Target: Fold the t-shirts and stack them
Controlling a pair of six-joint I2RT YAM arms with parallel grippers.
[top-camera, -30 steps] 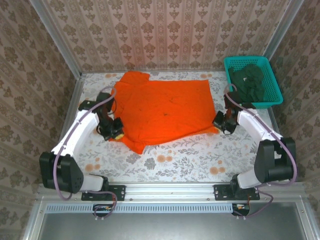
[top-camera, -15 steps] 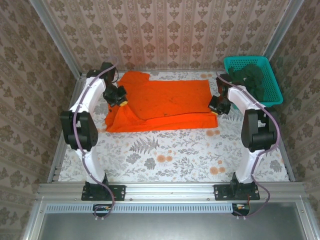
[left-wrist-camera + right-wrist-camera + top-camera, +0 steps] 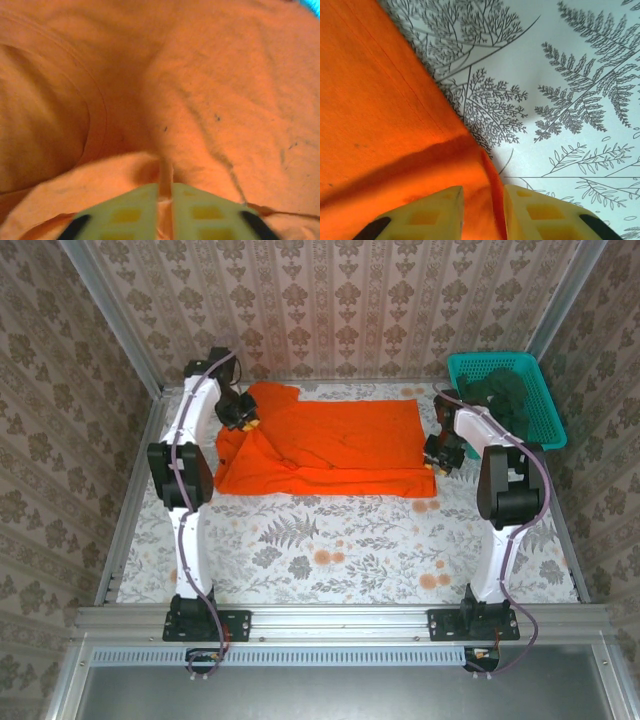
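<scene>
**Orange shirt folded over, both claws at its ends**

From the top camera: the orange t-shirt (image 3: 340,445) lies across the far half of the table (image 3: 350,550), its near half doubled over the rest. The left claw (image 3: 243,420) sits at the shirt's left end, raised above the table with a pinch of the cloth, and the whole garment stretches away from it toward the other arm. The right claw (image 3: 440,458) is down at the shirt's right end, by the near corner, with the fabric running off to its left. Beyond that claw, to its far right, the dark green t-shirts (image 3: 500,400) are heaped in the teal basket (image 3: 490,357), well apart from both claws.

Over to the left wrist: the left claw (image 3: 166,186) has its fingers (image 3: 130,210) drawn almost together, and a thin ridge of the orange t-shirt (image 3: 225,90) is pinched in the slit between them. More cloth bunches around the tips, and orange folds spread out ahead of them.

Now the right wrist: the right claw (image 3: 482,192) has its fingers (image 3: 535,210) standing a little apart, with the hem of the orange t-shirt (image 3: 370,110) running straight into the gap. Whether they press that hem, I cannot tell. The shirt lies ahead and to one side of the claw, and the fern-printed table (image 3: 570,100) is bare on the other.
</scene>
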